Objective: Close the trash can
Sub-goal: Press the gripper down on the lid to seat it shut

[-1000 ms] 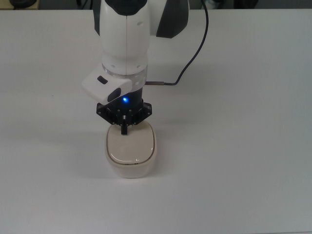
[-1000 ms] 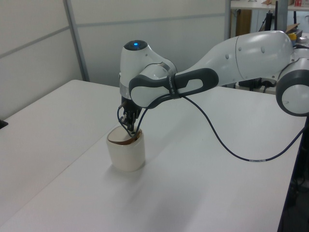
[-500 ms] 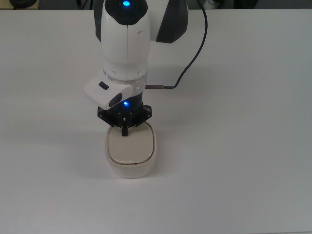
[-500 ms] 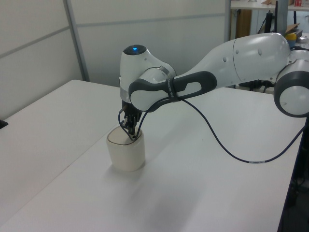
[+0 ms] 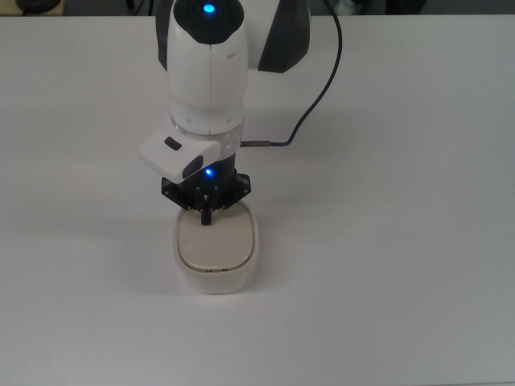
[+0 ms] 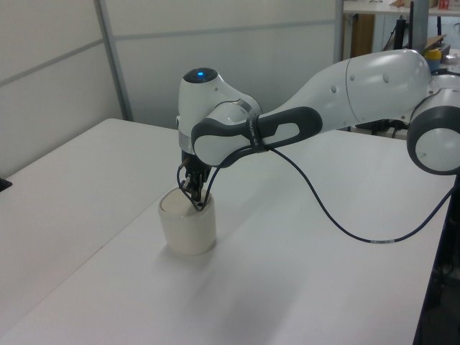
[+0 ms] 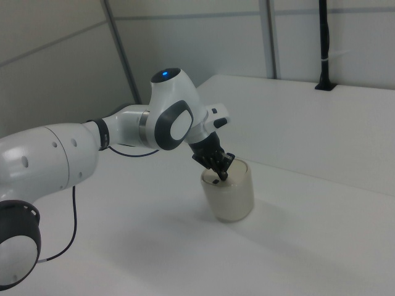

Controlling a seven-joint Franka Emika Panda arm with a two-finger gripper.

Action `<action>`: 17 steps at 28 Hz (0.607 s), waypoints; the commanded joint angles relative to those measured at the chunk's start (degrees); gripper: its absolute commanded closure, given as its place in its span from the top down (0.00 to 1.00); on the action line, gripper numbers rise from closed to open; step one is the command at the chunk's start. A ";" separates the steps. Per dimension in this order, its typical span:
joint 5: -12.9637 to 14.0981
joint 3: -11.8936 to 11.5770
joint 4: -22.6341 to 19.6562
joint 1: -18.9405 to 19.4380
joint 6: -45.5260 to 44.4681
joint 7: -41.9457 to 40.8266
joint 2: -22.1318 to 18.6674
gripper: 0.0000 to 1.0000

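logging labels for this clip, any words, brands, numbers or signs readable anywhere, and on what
None: no readable text shows in any view.
The trash can is plain cream, with no print on its lid or side.
The arm and the hand show no legible lettering, only blue lights.
The table is bare white, with no marks.

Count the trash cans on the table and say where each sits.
1. The trash can stands on the white table, directly under the gripper, near the top view's centre.
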 commanded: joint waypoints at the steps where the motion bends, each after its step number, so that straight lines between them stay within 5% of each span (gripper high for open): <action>1: -1.01 -0.02 -1.30 0.24 -0.94 -0.71 1.46 0.00; 7: -0.31 -0.02 -0.68 0.15 -0.94 0.00 1.02 0.01; 13: 2.32 -0.28 -0.42 -0.20 -1.03 0.43 -1.61 0.34; 15: 2.77 -0.55 0.29 -0.29 -1.20 0.70 -2.49 0.61; 17: 2.77 -0.63 0.37 -0.29 -1.99 0.70 -3.02 0.75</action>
